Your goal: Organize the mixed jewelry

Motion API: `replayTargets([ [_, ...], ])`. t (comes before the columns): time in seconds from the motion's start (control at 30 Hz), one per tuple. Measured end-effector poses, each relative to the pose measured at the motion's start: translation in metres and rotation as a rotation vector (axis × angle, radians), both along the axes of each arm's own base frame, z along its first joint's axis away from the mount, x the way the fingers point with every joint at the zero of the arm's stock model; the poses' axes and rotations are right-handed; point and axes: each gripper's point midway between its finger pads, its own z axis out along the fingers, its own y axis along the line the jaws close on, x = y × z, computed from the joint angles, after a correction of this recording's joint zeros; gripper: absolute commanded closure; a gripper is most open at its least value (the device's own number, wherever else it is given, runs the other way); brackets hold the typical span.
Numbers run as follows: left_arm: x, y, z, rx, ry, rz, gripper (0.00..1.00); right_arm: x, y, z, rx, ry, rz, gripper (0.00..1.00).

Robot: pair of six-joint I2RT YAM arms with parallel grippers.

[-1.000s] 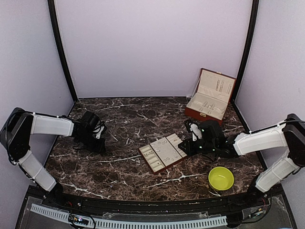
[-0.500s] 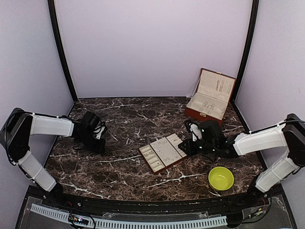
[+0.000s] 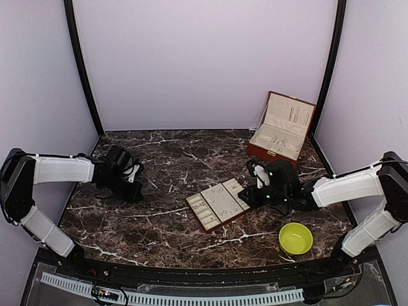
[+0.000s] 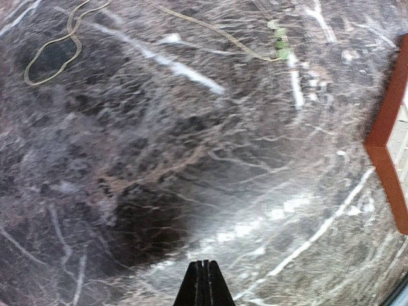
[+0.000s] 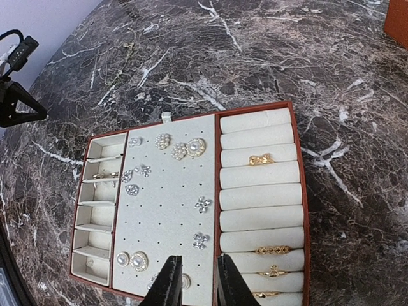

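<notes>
We see a dark marble table [image 3: 166,223] with an arm reaching in from each side. At the far right stands the box [image 3: 280,131], lid up and cream lining showing. Near the middle lies the tray [image 3: 217,204], flat and turned at an angle. The bowl [image 3: 296,238] sits apart from it at the near right.

The right gripper [image 3: 243,198] hangs over the tray's right end. In its wrist view its fingers [image 5: 171,284] stand a little apart above the tray's edge, with nothing pinched between them. The left gripper [image 3: 136,192] is low over bare table at the left, well away from the tray, and its fingers [image 4: 197,287] are pressed together on nothing.

The jewelry [image 5: 203,204] is split between tray and table. Studs [image 5: 180,150] dot the tray's middle panel, rings [image 5: 261,159] sit in the rolls beside it, and small pieces lie in the narrow side slots. A thin chain [image 4: 54,51] lies looped on the table ahead of the left gripper, with a green-beaded chain [image 4: 278,41] near it.
</notes>
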Motion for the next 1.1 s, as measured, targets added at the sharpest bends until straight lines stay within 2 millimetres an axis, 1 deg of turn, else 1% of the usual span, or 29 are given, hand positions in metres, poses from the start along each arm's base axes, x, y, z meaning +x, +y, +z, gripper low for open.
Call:
replayTargets([
  [0.17, -0.001, -0.020, 0.014, -0.104, -0.013, -0.042, 1.00, 0.000, 0.007, 0.007, 0.023, 0.002, 0.025, 0.80],
  [0.23, -0.002, -0.034, 0.024, -0.161, -0.030, -0.079, 1.00, -0.001, 0.013, 0.014, 0.044, 0.002, 0.047, 0.80],
  [0.37, 0.002, -0.069, 0.051, -0.291, -0.077, -0.175, 1.00, -0.004, 0.026, 0.028, 0.095, 0.004, 0.105, 0.80],
  [0.5, 0.007, -0.105, 0.082, -0.415, -0.124, -0.285, 1.00, -0.009, 0.034, 0.036, 0.129, 0.011, 0.157, 0.79],
  [0.57, 0.009, -0.121, 0.091, -0.458, -0.133, -0.338, 1.00, -0.013, 0.038, 0.039, 0.145, 0.019, 0.183, 0.79],
  [0.67, 0.004, -0.148, 0.099, -0.523, -0.124, -0.432, 1.00, -0.021, 0.046, 0.046, 0.180, 0.037, 0.241, 0.80],
  [0.83, -0.015, -0.173, 0.107, -0.628, -0.091, -0.546, 1.00, -0.033, 0.064, 0.061, 0.238, 0.054, 0.340, 0.82],
  [0.93, -0.022, -0.181, 0.116, -0.684, -0.090, -0.598, 1.00, -0.039, 0.076, 0.067, 0.260, 0.058, 0.388, 0.83],
  [1.1, -0.034, -0.189, 0.127, -0.746, -0.086, -0.660, 1.00, -0.052, 0.098, 0.070, 0.285, 0.078, 0.466, 0.83],
])
